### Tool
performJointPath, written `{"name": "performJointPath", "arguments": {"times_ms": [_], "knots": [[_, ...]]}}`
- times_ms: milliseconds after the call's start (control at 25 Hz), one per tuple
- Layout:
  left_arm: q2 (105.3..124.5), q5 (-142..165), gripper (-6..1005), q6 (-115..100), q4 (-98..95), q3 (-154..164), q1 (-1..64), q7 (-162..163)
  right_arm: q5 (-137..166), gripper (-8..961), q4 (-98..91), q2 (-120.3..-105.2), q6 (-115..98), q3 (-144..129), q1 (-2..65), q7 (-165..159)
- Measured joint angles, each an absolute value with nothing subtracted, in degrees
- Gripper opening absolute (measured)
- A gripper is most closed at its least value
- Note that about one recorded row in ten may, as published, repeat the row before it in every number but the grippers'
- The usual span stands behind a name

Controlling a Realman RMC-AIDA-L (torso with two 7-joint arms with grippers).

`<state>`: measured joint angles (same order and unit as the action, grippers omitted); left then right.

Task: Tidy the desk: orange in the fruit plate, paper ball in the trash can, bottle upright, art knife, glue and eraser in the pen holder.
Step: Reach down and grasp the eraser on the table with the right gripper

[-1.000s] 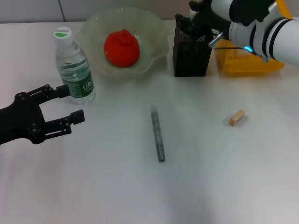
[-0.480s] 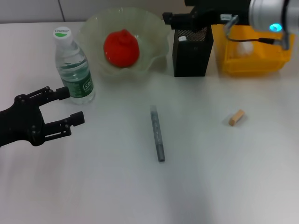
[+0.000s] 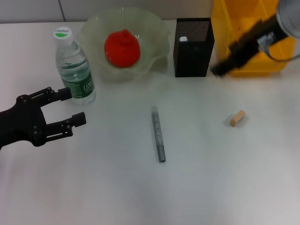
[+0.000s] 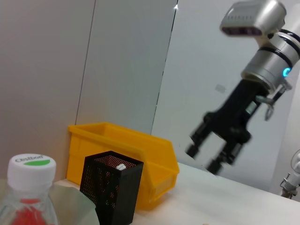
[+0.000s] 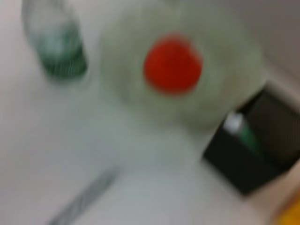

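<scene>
Two items left, we reckon: grey slim art knife (image 3: 158, 134) mid-desk and tan block eraser (image 3: 237, 118) to its right. Orange (image 3: 122, 48) sits in the pale green scalloped fruit plate (image 3: 157, 28), clear bottle (image 3: 73, 68) upright. Right gripper (image 4: 213, 152) hovers spread, empty, beyond the eraser, well apart, before the yellow plastic trash can (image 3: 267, 63). Left gripper (image 3: 68, 105) idles spread beside the bottle.

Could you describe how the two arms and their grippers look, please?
The left gripper is matte black with jointed, skeletal fingers. The right gripper is also black, on a silver-white arm with dark bands, a small glowing blue light and a thin grey cable loop near the wrist.
</scene>
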<state>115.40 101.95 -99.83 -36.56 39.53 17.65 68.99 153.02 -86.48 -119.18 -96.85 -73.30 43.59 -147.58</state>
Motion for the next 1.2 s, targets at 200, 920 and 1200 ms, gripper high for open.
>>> {"name": "performJointPath", "arguments": {"times_ms": [200,920,1200], "knots": [[115.34,102.0,814,-100.03,-36.56,39.62,17.92,68.99,159.77,729,-80.01,-119.33,-101.86,-73.77,47.95,-148.63],[115.41,102.68,815,-99.59,-36.56,39.64,18.8,69.15,162.48,706,-61.55,-119.46,-92.23,-75.84,49.18,-148.97],[115.48,102.67,815,-99.04,-36.56,39.63,18.95,69.17,162.24,697,-56.82,-119.54,-88.36,-77.34,50.17,-149.03]]}}
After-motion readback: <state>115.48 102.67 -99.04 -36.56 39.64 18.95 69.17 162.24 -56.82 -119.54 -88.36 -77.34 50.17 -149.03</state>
